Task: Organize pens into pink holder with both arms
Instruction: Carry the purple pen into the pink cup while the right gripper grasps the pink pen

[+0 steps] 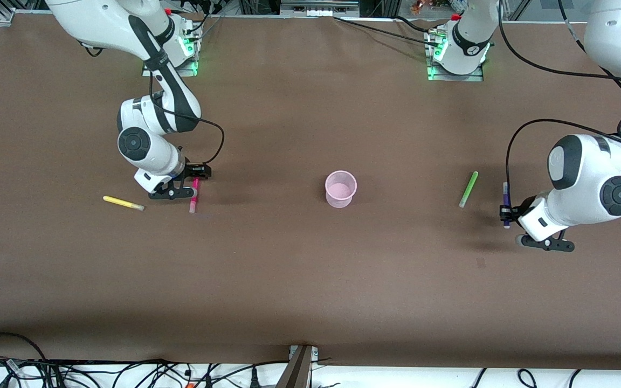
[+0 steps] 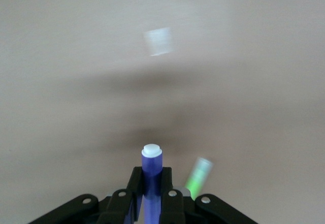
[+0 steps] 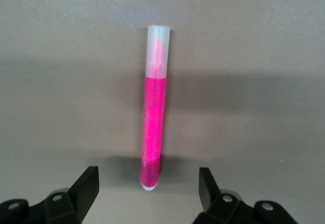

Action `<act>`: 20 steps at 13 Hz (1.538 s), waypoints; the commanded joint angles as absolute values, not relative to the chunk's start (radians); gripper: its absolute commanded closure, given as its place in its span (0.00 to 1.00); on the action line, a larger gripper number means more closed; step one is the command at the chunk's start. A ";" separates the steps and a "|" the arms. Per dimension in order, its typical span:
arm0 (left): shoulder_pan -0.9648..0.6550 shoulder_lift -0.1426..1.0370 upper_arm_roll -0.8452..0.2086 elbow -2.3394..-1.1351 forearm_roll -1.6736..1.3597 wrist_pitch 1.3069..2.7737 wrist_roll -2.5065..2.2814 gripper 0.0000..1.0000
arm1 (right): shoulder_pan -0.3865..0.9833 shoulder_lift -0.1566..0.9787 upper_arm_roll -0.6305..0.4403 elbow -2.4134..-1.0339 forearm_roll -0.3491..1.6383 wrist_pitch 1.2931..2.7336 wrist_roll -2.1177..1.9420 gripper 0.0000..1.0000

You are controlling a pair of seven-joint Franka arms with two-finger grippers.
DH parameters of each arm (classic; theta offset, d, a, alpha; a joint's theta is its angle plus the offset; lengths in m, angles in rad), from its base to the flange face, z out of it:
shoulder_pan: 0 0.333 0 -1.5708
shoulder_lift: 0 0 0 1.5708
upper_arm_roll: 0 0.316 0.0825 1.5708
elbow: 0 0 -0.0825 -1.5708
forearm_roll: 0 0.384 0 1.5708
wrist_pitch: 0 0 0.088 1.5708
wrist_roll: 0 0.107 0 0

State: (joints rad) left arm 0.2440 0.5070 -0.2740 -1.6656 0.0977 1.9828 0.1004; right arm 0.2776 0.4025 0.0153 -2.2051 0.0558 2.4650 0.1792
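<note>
The pink holder (image 1: 340,188) stands upright and empty at the table's middle. My right gripper (image 1: 196,180) is open and low over one end of the magenta pen (image 1: 194,197), which lies flat on the table. In the right wrist view that pen (image 3: 154,107) lies between the spread jaws of the right gripper (image 3: 148,181), untouched. My left gripper (image 1: 506,211) is shut on the purple pen (image 1: 505,199), raised over the table near the left arm's end. The left wrist view shows the left gripper (image 2: 151,176) clamped on the purple pen (image 2: 151,165). The green pen (image 1: 468,189) lies beside it. The yellow pen (image 1: 123,203) lies near the right gripper.
The brown table (image 1: 310,280) has open room round the holder and toward the front camera. The green pen (image 2: 199,176) shows blurred close beside the left gripper in the left wrist view. Cables lie along the table's front edge.
</note>
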 commanded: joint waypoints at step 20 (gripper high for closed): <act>0.117 0.678 -0.703 -1.623 -0.354 2.429 0.942 1.00 | 0.281 0.383 0.031 -2.090 0.125 2.242 0.208 1.00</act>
